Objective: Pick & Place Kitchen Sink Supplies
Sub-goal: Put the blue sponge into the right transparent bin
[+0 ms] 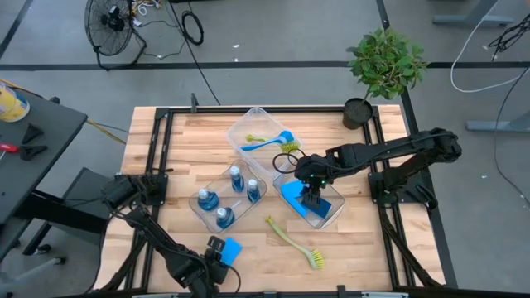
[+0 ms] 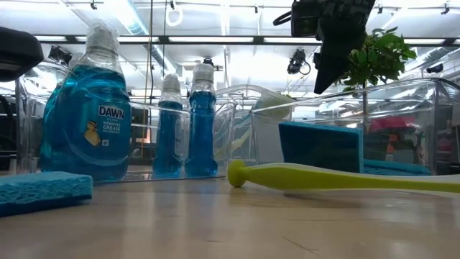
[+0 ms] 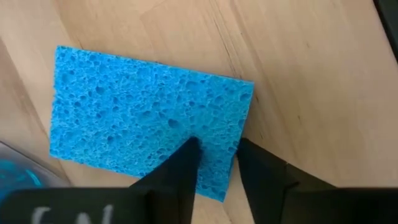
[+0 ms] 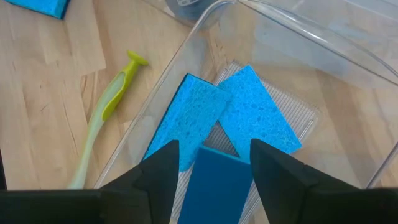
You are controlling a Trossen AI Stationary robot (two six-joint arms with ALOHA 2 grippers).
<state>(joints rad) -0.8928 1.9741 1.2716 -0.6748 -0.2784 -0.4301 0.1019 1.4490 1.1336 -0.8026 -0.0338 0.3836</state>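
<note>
We read "DAWN" on the label of the nearest bottle [image 2: 85, 115], with smaller lines beneath too fine to make out; it stands with three more bottles [image 2: 188, 122] in a clear bin [image 1: 225, 195] left of the sponge bin [image 1: 315, 203], our landmark. Far left of that bin, by the table's near edge, the left gripper [image 3: 214, 165] has its fingers [image 3: 180, 168] narrowly parted astride one short end of a light-blue sponge [image 3: 149, 118] lying flat on the wood; we cannot tell if they pinch it yet. Between this sponge and the sponge bin lies a yellow-green brush [image 1: 294, 240] on the table. Behind the sponge bin, a third bin [image 1: 261, 136] holds a blue brush [image 1: 269, 142] and another yellow-green one. Over the sponge bin the right gripper [image 4: 211, 165] hangs with fingers spread, a dark-blue sponge [image 4: 214, 183] between them though we cannot tell if it is gripped, two light-blue sponges [image 4: 249, 118] below. A potted plant [image 1: 383, 70] stands behind to the right
</note>
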